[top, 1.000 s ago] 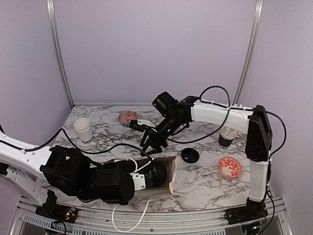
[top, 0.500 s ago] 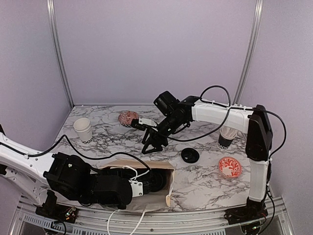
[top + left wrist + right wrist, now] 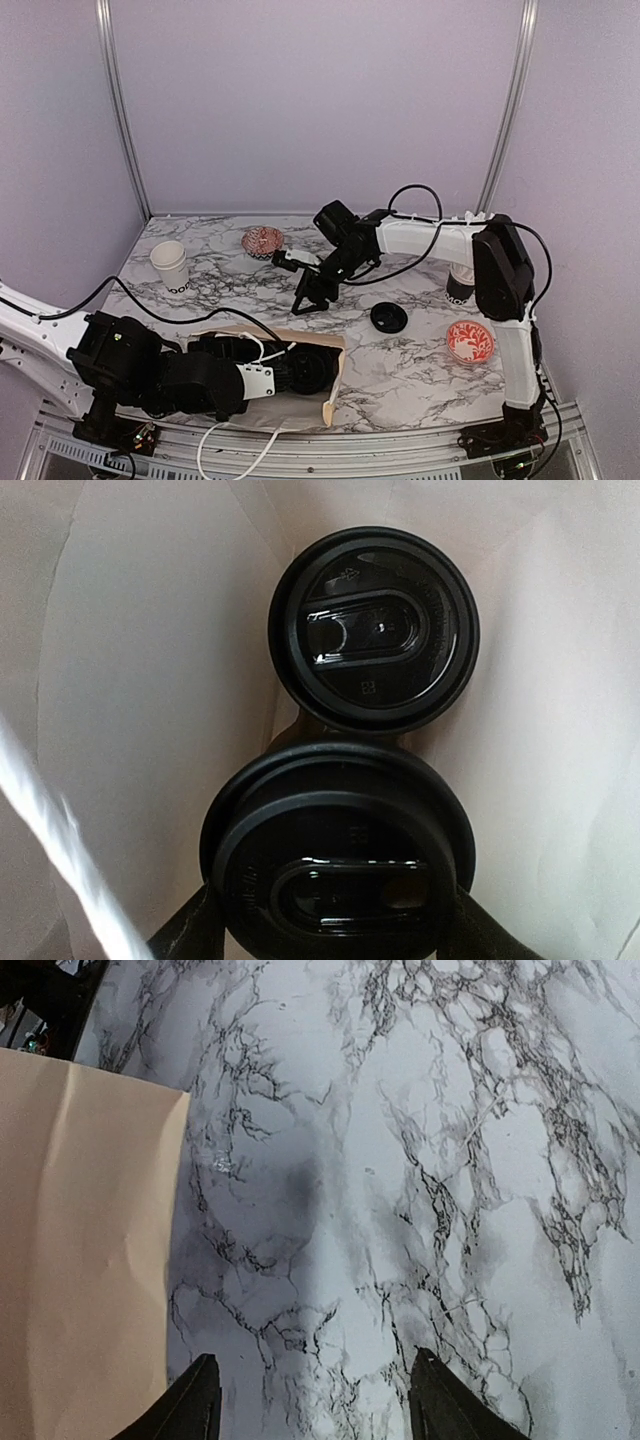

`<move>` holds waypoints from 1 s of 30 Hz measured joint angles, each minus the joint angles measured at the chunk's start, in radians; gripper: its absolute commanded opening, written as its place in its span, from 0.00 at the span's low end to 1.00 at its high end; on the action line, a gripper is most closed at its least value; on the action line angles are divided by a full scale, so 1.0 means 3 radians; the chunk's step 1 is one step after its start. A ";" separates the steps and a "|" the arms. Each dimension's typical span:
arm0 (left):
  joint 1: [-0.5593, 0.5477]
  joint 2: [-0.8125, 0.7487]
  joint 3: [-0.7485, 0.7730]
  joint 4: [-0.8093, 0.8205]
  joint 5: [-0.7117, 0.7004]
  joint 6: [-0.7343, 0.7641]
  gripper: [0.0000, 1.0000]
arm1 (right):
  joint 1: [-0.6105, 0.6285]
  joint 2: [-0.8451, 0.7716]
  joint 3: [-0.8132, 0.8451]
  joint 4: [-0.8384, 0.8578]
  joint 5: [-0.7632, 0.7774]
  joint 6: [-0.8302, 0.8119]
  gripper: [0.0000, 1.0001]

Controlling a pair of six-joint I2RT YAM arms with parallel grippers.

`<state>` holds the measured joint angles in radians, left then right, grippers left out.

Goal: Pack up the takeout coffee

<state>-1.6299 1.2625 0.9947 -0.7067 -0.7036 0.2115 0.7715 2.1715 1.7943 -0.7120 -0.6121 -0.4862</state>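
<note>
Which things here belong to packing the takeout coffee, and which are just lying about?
Belong to the job: near lidded cup and far lidded cup, both inside the paper bag; unlidded white cup at the table's left; loose black lid.

Lying about: back red-patterned bowl; right red-patterned bowl; dark cup of white sticks.

Looks like glossy black plastic on the near lid (image 3: 335, 860) and the far lid (image 3: 373, 640), with bright highlights. Reads as matt, creased paper on the bag (image 3: 140, 680), pale inside. Shows a smooth, marble-patterned surface (image 3: 450, 1160) with a faint sheen. Suggests matt white paper on the cup (image 3: 170, 265). Looks like dull black plastic on the loose lid (image 3: 388, 318), pale matt metal on the posts (image 3: 118, 110).
</note>
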 measured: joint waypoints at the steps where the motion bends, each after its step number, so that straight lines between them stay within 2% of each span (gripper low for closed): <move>1: 0.0000 0.0006 -0.0009 0.0010 -0.0031 0.0014 0.55 | -0.0015 0.0070 0.0024 0.0004 0.0006 0.0013 0.62; 7: 0.0000 0.0093 -0.0011 0.0025 -0.0144 0.0071 0.55 | -0.0053 0.0315 0.0051 0.0017 -0.0094 0.0022 0.62; 19: 0.0000 0.0295 0.0022 -0.0055 -0.0287 0.0083 0.55 | 0.0011 0.0594 0.0301 0.0114 -0.0806 0.0014 0.62; 30: 0.0001 0.0318 0.0019 -0.0080 -0.0398 0.0046 0.55 | 0.0100 0.0710 0.0303 0.0126 -0.1029 -0.0050 0.60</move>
<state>-1.6295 1.3579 1.0004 -0.7307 -0.8230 0.2253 0.8017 2.3844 1.8851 -0.6743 -0.9207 -0.5011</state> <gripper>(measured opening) 0.693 0.603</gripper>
